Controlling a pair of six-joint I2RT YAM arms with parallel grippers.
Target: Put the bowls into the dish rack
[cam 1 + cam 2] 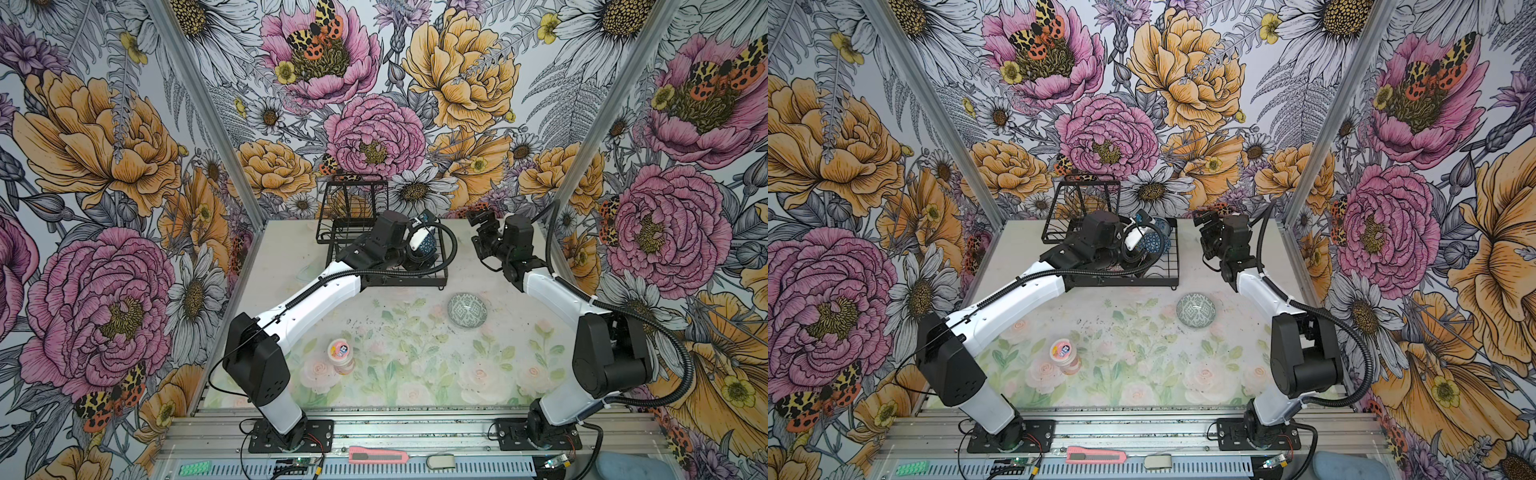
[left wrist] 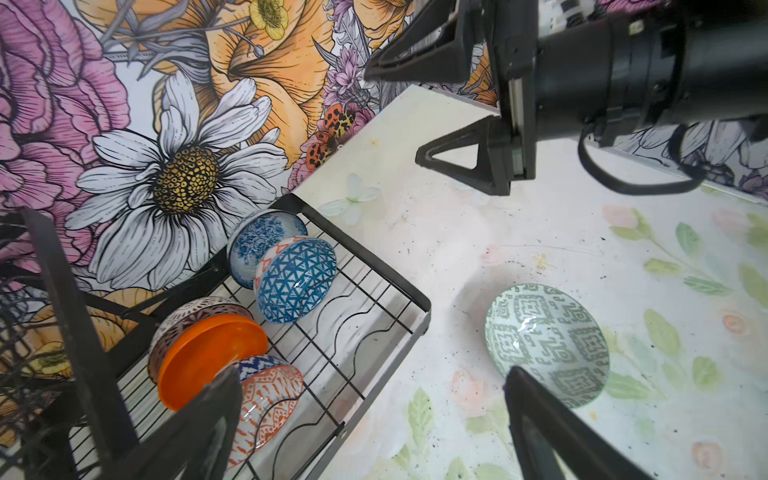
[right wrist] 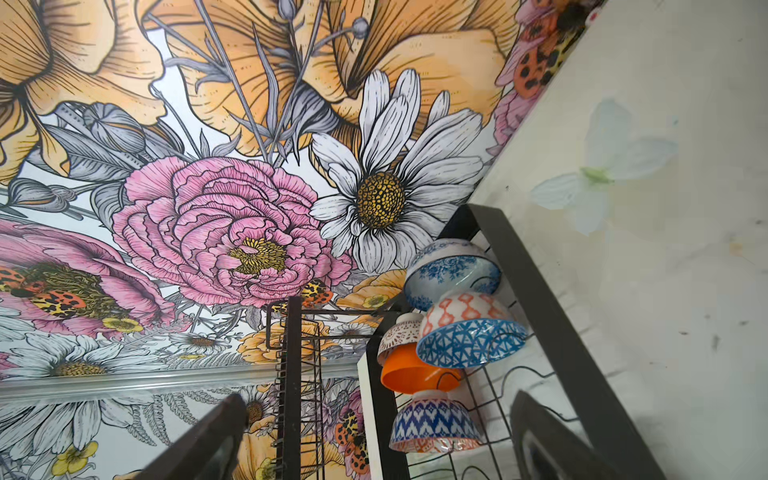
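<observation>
The black wire dish rack stands at the back of the table. Several bowls rest on edge in it: white-blue floral, blue with triangles, plain orange and orange geometric. The same bowls show in the right wrist view, floral uppermost. A grey-green bowl sits upright on the table in front of the rack. My left gripper hangs open over the rack's front edge, empty. My right gripper is open and empty, just right of the rack.
A small pink-lidded jar stands on the table's front left. The rack's tall basket section rises against the back wall. A pink utility knife lies on the front rail. Flowered walls close in on three sides.
</observation>
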